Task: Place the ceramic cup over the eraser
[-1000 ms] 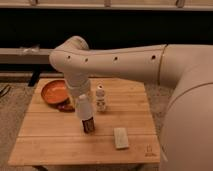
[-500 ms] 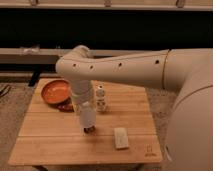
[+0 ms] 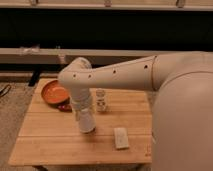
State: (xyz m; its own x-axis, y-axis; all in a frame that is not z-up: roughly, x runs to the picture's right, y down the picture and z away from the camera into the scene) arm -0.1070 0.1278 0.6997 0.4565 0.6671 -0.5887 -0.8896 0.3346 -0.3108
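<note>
so the big white arm (image 3: 125, 75) comes in from the right side, runs leftward across the frame and bends hard at a rounded joint (image 3: 75, 77), then the wrist section drops straight down. the gripper (image 3: 86, 125) hangs at the bottom of that vertical bit, pointing down, low over the surface, roughly mid-left in the camera view

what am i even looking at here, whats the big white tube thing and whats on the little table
The big white tube is a robot's arm, reaching from the right over a small wooden table. There is one picture, taken from high up beside the arm and looking down. The arm bends straight down, and its gripper sits at the low end, above the wood. The eraser is the pale flat block on the table. Also on the table: an orange bowl and a small white bottle.
</note>
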